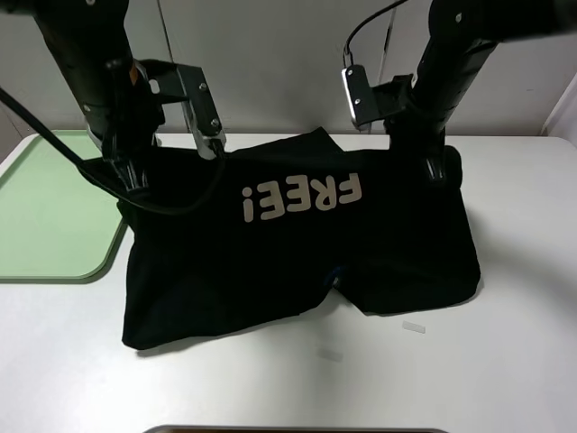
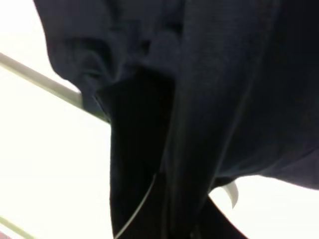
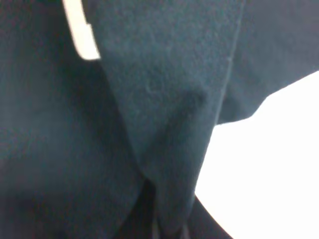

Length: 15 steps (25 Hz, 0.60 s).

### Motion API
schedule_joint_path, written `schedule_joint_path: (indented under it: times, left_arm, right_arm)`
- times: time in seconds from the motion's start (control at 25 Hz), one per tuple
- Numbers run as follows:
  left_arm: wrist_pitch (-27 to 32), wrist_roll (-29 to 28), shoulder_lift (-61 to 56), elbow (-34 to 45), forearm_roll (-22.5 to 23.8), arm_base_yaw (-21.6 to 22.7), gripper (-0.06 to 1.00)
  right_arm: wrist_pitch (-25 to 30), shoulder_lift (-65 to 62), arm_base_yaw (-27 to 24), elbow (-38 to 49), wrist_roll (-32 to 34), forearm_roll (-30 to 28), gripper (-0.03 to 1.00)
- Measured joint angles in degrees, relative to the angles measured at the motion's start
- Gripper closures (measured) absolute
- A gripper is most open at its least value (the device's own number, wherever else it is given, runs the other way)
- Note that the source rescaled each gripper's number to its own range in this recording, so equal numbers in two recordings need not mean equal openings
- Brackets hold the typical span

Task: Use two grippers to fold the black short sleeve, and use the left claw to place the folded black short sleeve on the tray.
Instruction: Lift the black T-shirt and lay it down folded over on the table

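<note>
The black short sleeve [image 1: 297, 253] hangs and drapes across the white table, its pale "FREE!" print upside down on the part facing the camera. Its far edge is lifted at both corners. The left claw [image 1: 135, 178] is shut on the left corner, just right of the light-green tray [image 1: 45, 216]. My right gripper [image 1: 438, 170] is shut on the right corner. In the left wrist view black cloth [image 2: 209, 99] gathers into a pinch at the frame's lower edge. The right wrist view is filled the same way with cloth [image 3: 164, 124]. The fingertips are hidden by fabric.
The shirt's lower half lies on the white table [image 1: 505, 361]. Two small pale tape strips [image 1: 413, 327] lie on the table in front of the shirt. A dark object [image 1: 297, 430] shows at the near edge. The tray's rim [image 2: 45, 82] passes behind the cloth.
</note>
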Motion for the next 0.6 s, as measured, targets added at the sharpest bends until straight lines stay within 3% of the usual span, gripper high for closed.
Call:
schedule_joint_path:
  times: [0.36, 0.6]
  left_arm:
    - [11.36, 2.31, -0.02, -15.93, -0.45, 0.0, 0.94]
    - [13.46, 6.78, -0.02, -26.47, -2.04, -0.1, 0.94]
  right_arm:
    - [10.96, -12.68, 0.0, -0.94, 9.73, -3.99, 0.97]
    - [16.41, -20.97, 0.0, -0.94, 13.97, -6.99, 0.97]
